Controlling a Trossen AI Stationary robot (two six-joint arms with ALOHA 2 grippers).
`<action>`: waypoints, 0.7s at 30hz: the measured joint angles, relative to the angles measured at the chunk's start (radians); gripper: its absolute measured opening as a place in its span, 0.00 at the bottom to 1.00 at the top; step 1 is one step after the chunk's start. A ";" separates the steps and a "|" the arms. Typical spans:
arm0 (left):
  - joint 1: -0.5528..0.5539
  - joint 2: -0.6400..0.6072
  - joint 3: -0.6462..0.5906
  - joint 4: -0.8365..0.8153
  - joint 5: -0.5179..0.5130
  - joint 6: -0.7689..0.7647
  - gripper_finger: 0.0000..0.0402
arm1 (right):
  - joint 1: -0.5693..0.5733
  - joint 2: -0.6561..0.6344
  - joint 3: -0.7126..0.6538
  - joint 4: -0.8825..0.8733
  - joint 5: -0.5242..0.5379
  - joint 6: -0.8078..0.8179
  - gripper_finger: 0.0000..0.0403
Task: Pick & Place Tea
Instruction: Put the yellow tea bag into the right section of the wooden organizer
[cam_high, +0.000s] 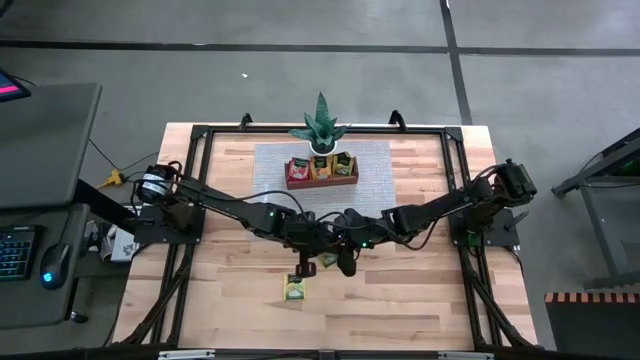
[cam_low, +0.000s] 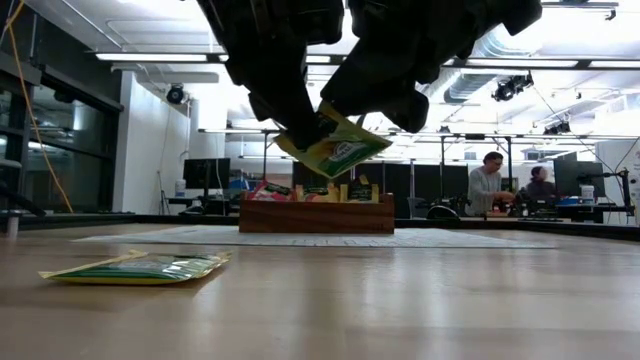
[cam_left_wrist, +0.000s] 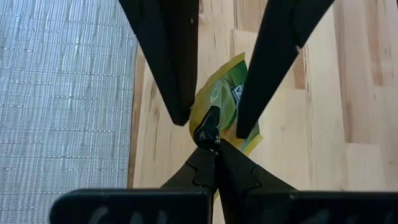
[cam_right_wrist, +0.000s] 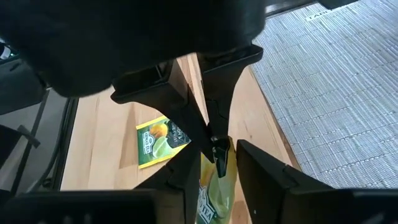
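Note:
A green-and-yellow tea packet (cam_low: 338, 150) hangs in the air over the middle of the table, with my left gripper (cam_left_wrist: 208, 134) shut on it. My right gripper (cam_right_wrist: 217, 163) meets it from the other side. Its two fingers (cam_left_wrist: 177, 93) stand on either side of the same packet with a gap between them. A second tea packet (cam_high: 294, 290) lies flat on the wood nearer the front edge, also seen in the low view (cam_low: 135, 267). My left gripper pinches the packet's upper edge (cam_left_wrist: 219, 115) between its two fingertips, coming slanting down from the table's left. The packet hangs tilted below the fingers, clear of the table (cam_low: 345, 150). My right gripper's fingers flank the packet's sides (cam_right_wrist: 214, 186); I cannot tell whether they touch it.
A brown wooden tray (cam_high: 322, 180) holding more packets stands on a grey woven mat (cam_high: 270, 170) at the far middle. A spiky green potted plant (cam_high: 321, 128) stands just behind the tray. Bare wood lies toward the near edge. People sit in the room beyond (cam_low: 490, 185).

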 joint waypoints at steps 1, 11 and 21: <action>0.000 0.000 0.000 0.003 0.000 0.000 0.00 | 0.000 0.000 0.000 0.000 0.000 -0.005 0.24; 0.000 0.000 0.000 0.011 0.000 -0.008 0.00 | 0.000 0.000 0.000 -0.001 -0.011 -0.012 0.17; -0.001 0.000 0.000 0.017 0.000 -0.009 0.00 | 0.000 0.000 0.000 -0.006 -0.040 -0.040 0.01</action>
